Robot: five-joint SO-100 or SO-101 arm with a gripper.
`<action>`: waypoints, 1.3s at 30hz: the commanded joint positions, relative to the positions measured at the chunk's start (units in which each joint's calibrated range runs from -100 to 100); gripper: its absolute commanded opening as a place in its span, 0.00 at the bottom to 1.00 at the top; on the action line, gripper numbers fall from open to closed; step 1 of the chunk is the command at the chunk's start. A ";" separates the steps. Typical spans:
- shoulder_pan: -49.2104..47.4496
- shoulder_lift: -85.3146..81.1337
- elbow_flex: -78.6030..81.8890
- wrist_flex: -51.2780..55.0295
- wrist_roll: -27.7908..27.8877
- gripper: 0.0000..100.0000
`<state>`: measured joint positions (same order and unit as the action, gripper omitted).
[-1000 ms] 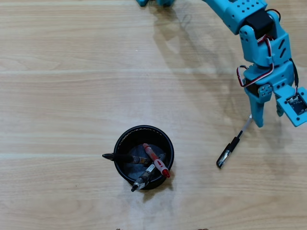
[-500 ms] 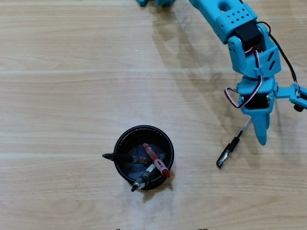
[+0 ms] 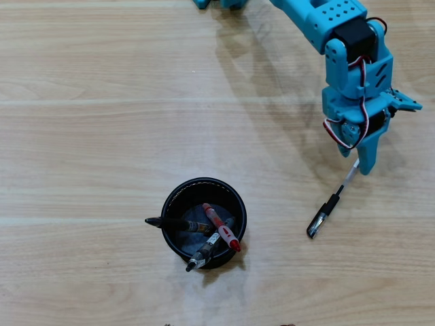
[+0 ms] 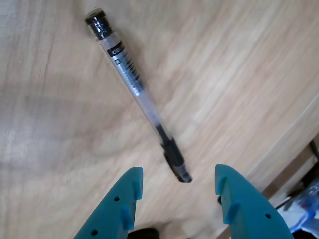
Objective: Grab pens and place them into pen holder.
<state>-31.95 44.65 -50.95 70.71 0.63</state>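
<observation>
- Your gripper (image 4: pixel 177 181) is hovering with its jaws apart, nothing between them, above one end of the clear pen (image 4: pixel 135 91).
- That pen is lying flat on the wooden table (image 3: pixel 88 136), well right of the pen holder (image 3: pixel 171 201) in the overhead view.
- Three pens (image 3: pixel 221 228) are leaning inside the holder.

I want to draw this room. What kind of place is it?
Probably a desk or hobby workbench. You can see a light wood table, a black mesh pen holder with pens inside, and a small blue robot arm's gripper open above a clear pen.
</observation>
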 commanded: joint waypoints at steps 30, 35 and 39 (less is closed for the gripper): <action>-3.45 8.02 -15.01 -1.23 8.99 0.17; -2.96 9.96 -14.82 -1.31 9.15 0.17; -2.16 12.33 -14.28 -1.31 9.25 0.17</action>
<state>-35.16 56.67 -63.35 70.54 9.49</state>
